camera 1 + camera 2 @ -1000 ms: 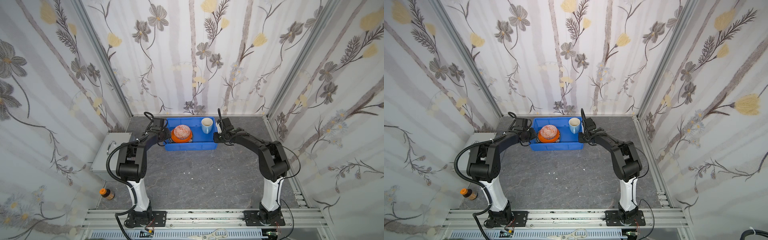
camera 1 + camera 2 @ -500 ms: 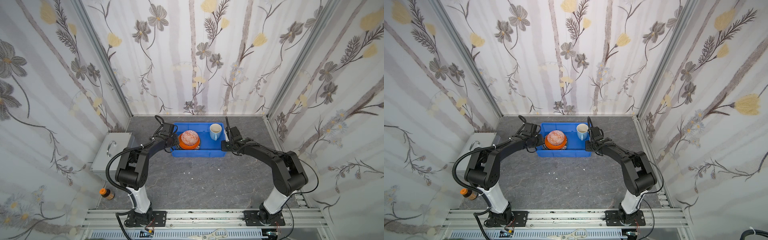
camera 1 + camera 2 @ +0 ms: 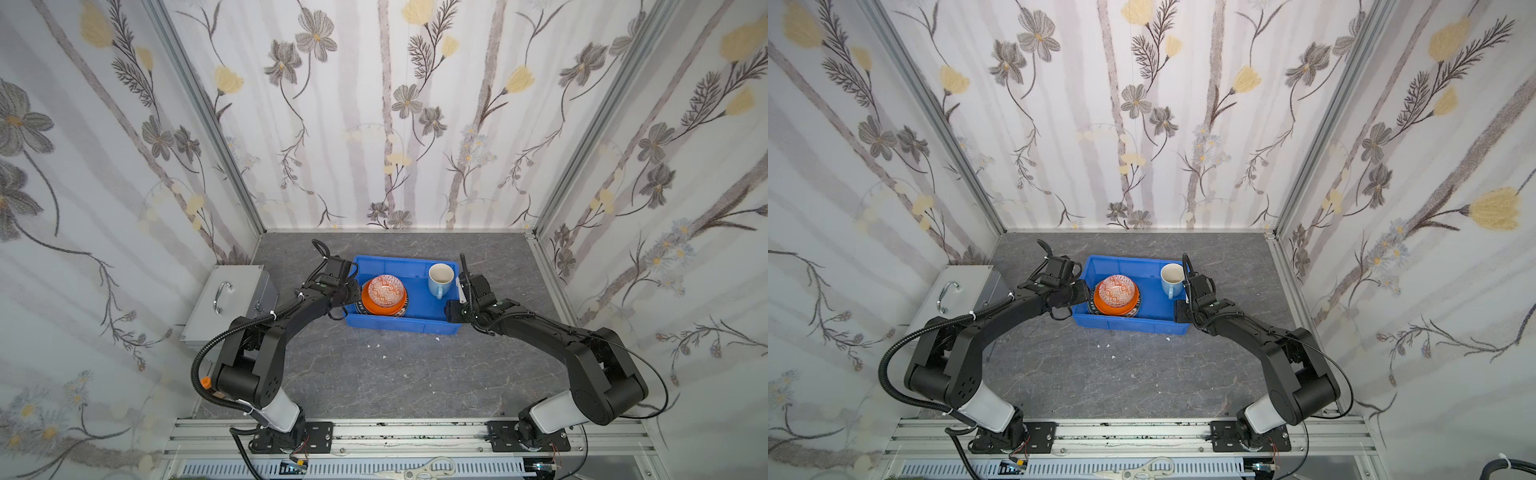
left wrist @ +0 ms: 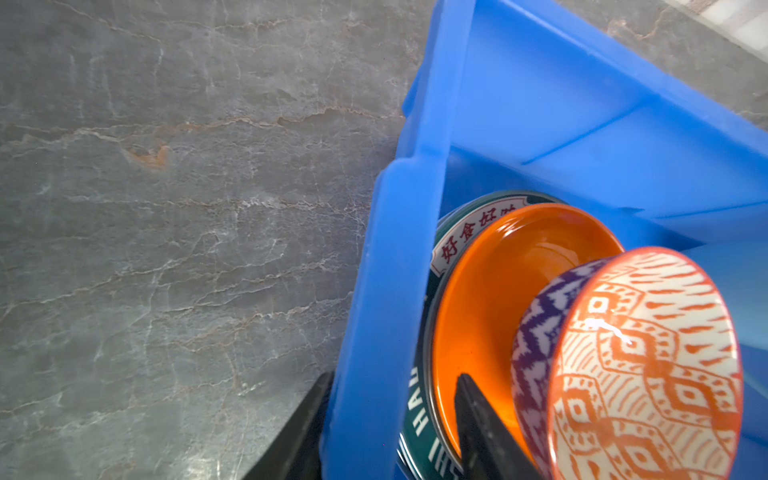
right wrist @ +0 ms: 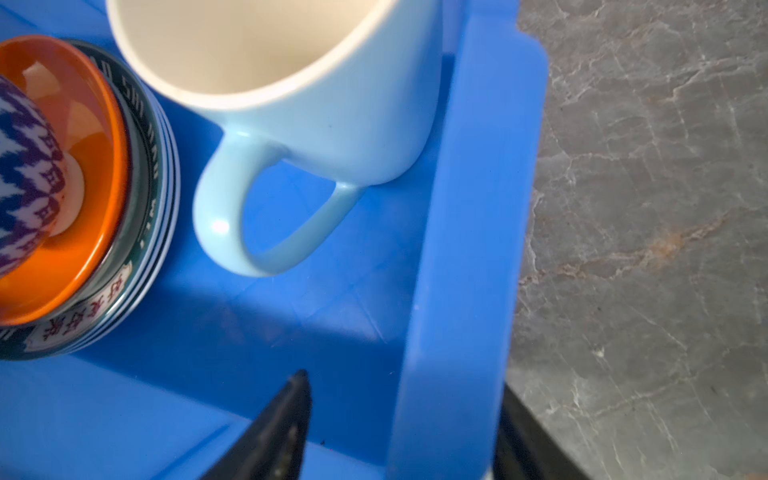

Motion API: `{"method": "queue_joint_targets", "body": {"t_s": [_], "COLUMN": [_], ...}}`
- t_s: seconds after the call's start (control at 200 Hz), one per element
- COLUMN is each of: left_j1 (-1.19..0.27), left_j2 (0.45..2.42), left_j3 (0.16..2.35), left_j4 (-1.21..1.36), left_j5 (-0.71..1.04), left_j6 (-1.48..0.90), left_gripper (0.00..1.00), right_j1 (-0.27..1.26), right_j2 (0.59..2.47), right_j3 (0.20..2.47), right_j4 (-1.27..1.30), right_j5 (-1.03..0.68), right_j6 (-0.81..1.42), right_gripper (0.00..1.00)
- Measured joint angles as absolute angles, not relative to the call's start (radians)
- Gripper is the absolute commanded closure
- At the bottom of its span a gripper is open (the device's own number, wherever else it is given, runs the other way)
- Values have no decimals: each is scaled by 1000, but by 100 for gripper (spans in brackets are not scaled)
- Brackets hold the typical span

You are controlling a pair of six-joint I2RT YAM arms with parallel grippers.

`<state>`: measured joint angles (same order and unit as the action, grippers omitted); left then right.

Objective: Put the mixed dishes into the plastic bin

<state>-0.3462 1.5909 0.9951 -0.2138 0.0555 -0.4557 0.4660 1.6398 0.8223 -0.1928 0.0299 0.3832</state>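
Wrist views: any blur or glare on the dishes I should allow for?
Left wrist view: white glare spot inside the patterned bowl, nearest bin rim soft. Right wrist view: mug close to the lens and slightly soft, small highlight on its handle. Both top views: even light, sharp, no glare.

A light-blue mug (image 5: 332,124), cream inside, stands upright in the blue plastic bin (image 5: 469,249), hard by its side wall. Beside the mug, away from that wall, a plain orange plate (image 5: 83,257) tops green-rimmed lettered plates (image 5: 141,232) and carries a purple-zigzag bowl (image 5: 20,178). Near the mug's handle the right claw (image 5: 405,419) straddles the wall, its jaws parted, one finger over the grey marbled worktop (image 5: 644,208).
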Motion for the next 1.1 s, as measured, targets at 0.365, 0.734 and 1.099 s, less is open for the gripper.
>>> {"method": "queue_joint_targets", "body": {"t_s": [0.365, 0.734, 1.099], "left_j1": [-317, -59, -5], "left_j2": [1385, 1304, 1409], "left_j3": [948, 613, 482], "left_j4": [-209, 189, 501], "left_j5": [-86, -209, -165], "left_j6": [-385, -203, -76], "left_gripper": [0, 0, 0], "right_j1": [431, 186, 82], "right_j2": [1377, 1320, 1304], "right_j3": [901, 690, 415], "right_j4": [-228, 7, 533], "right_j5": [162, 203, 186], "right_j6": [334, 220, 93], "right_gripper": [0, 0, 0]}}
